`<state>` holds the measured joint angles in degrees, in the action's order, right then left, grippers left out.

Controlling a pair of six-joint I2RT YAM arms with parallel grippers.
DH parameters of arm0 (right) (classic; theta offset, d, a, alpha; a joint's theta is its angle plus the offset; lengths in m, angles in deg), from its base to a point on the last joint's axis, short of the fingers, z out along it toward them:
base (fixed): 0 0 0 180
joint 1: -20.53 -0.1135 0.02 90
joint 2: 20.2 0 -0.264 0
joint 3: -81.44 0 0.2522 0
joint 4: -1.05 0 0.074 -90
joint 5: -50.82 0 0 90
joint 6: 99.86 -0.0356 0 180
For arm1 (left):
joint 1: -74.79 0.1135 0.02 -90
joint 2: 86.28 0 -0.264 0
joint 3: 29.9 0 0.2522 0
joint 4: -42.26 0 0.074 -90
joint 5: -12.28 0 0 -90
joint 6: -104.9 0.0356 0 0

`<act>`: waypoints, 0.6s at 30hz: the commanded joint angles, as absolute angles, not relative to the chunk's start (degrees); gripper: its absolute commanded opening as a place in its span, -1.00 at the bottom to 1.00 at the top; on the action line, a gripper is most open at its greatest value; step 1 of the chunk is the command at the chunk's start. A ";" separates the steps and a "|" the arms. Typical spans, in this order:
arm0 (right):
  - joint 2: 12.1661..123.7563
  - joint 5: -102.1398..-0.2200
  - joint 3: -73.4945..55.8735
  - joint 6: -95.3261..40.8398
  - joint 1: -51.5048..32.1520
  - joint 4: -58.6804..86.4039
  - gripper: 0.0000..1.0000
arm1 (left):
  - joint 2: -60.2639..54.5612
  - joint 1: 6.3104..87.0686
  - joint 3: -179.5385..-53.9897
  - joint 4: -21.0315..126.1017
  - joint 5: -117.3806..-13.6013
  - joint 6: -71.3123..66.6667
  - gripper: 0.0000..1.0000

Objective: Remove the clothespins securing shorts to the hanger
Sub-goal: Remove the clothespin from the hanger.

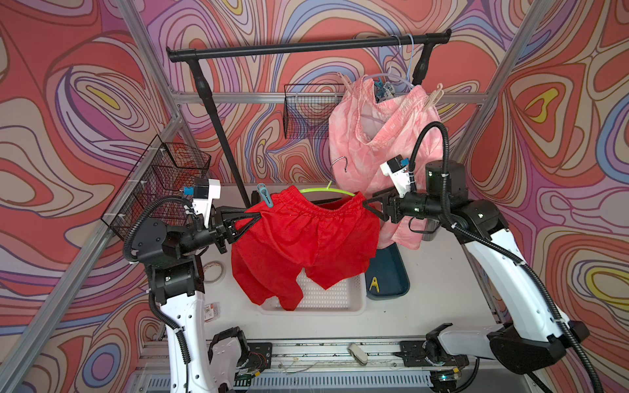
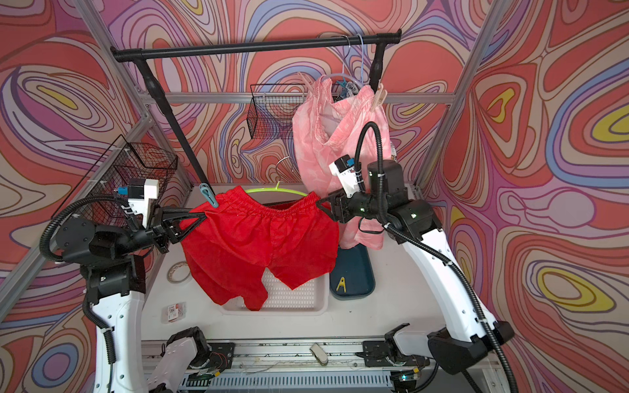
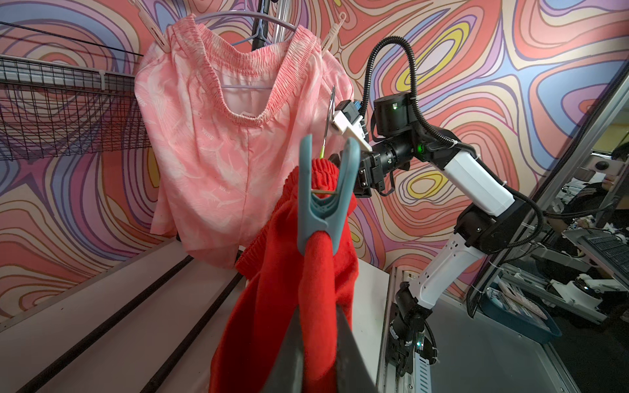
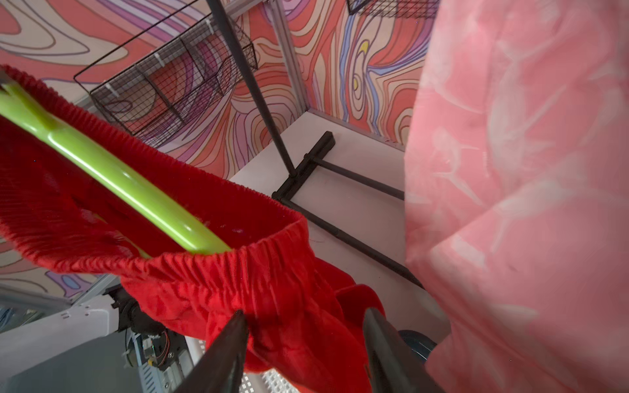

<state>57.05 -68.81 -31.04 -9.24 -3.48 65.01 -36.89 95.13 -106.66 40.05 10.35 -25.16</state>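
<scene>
The teal-grey clothespin sits just beyond the left claw, which clamps the soft, bright red shorts. The right claw gapes astride their waistband's other end. The clothespin, stiff and probably slick, wants squeezing at its splayed tails.

White desk here: perforated white basket sits down between the two hands. Dark teal tray is touching it, under the right hand. Tape roll and a small packet lie under the left hand. Black rack foot stands farther back.
</scene>
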 commanded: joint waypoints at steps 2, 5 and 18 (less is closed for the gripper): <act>59.40 -76.50 -34.20 -0.85 -4.17 65.57 0.15 | -36.81 94.87 -109.31 39.31 10.26 -25.03 -1.00; 61.34 -80.50 -34.59 2.03 -4.12 65.53 0.14 | -36.08 94.52 -109.58 39.62 9.96 -24.83 -1.00; 69.47 -77.06 -40.41 4.91 -4.21 64.16 -1.00 | -29.54 89.85 -114.44 49.09 5.32 -17.04 -0.95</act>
<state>67.83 -77.97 -38.71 11.92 -3.37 65.34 -27.93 92.22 -110.38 49.03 5.59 -23.80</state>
